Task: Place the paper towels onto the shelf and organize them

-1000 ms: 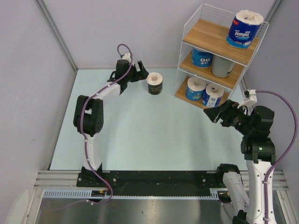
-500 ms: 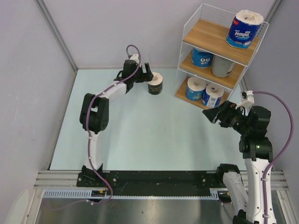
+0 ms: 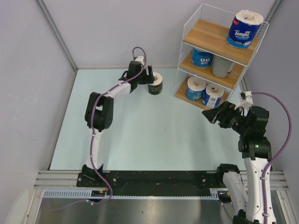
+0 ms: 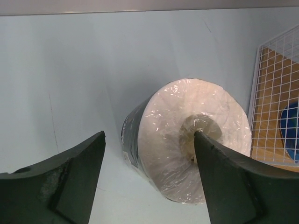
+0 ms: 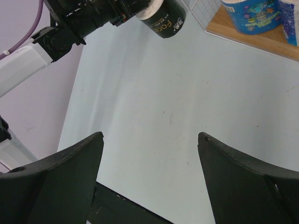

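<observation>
Reaching far across the pale worktop (image 3: 140,135), the left arm (image 3: 97,114) rises from its base at the near edge, bends at a raised elbow and runs its forearm out almost level toward the far wall. At its end the left pincer (image 4: 148,136) points right, toward the shelf (image 3: 212,32). Its two dark fingers are spread wide and grip nothing.

Just ahead of the fingers sits the black roll (image 3: 155,84), near the far edge of the worktop and just left of the shelf's wire frame. In the left wrist view its white end and hollow core face the camera. It sits off-centre between the fingers, nearer the right one, whose tip overlaps the roll's hollow core. Whether that finger touches the wrapping cannot be told.

The right arm (image 3: 254,140) stands upright at the near right corner and folds over at the top. The right pincer (image 5: 150,136) points left and slightly down, hanging over bare worktop near the front of the lowest shelf board. Its fingers are also wide apart and empty.

The shelf stands in the far right corner, with three wooden boards stepped inside the white wire:
- **Top board:** one blue roll (image 3: 244,29) stands upright at the right end.
- **Middle board:** another blue one (image 3: 202,57) stands beside the grey roll (image 3: 222,66).
- **Bottom board:** a blue pair (image 3: 195,88) stands side by side.
</observation>
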